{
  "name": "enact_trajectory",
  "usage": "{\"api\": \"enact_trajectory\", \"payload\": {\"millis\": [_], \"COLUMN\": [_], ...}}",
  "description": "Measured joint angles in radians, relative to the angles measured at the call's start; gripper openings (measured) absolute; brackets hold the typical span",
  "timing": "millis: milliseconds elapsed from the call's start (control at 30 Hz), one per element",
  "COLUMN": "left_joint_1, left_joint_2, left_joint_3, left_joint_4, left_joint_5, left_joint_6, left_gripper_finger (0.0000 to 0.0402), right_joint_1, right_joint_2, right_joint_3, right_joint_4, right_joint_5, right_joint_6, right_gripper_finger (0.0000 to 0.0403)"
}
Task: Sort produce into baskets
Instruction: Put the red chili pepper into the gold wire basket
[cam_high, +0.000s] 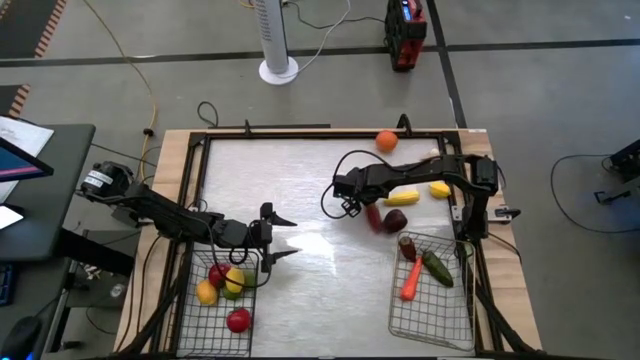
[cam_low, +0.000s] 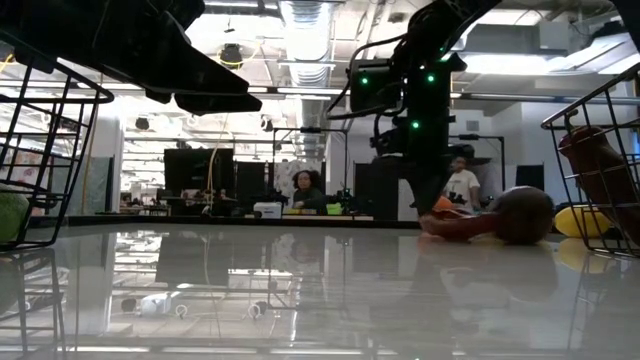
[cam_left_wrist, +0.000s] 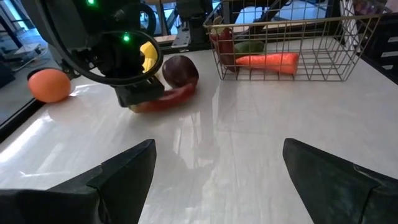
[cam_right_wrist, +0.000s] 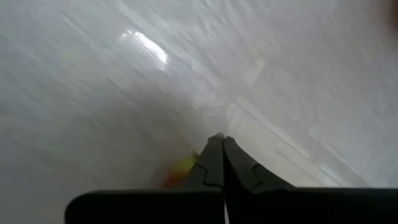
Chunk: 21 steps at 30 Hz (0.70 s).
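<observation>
on the desk (cam_high: 300, 200) both baskets are part filled, orange (cam_high: 386, 141), lemons and red pepper (cam_high: 373, 217) remain; right gripper (cam_high: 347, 207) fingers pinched empty, left gripper (cam_high: 280, 237) fingers spread empty.

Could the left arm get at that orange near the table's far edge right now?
Probably not easily. The orange lies far across the table from the left end effector, and the right arm stretches across between them.

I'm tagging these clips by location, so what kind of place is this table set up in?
Most likely a robotics lab or open-plan workshop. Beyond the white table are exposed ceiling ducts, desks with monitors where people sit, and a taped concrete floor with trailing cables.
</observation>
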Motion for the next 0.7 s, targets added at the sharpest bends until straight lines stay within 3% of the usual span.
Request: {"api": "enact_trajectory", "payload": {"millis": [367, 700], "left_joint_1": [0.0, 0.0], "left_joint_2": [0.0, 0.0], "left_joint_3": [0.0, 0.0], "left_joint_4": [-0.001, -0.001], "left_joint_5": [-0.008, -0.008], "left_joint_6": [0.001, 0.001], "left_gripper_finger": [0.0341, 0.0341], "right_joint_1": [0.016, 0.093], "right_joint_2": [0.0, -0.001], "right_joint_3": [0.013, 0.245], "right_joint_4": [-0.008, -0.2], "right_joint_5": [-0.003, 0.049], "right_joint_6": [-0.029, -0.064], "right_gripper_finger": [0.0018, 0.0018]}}
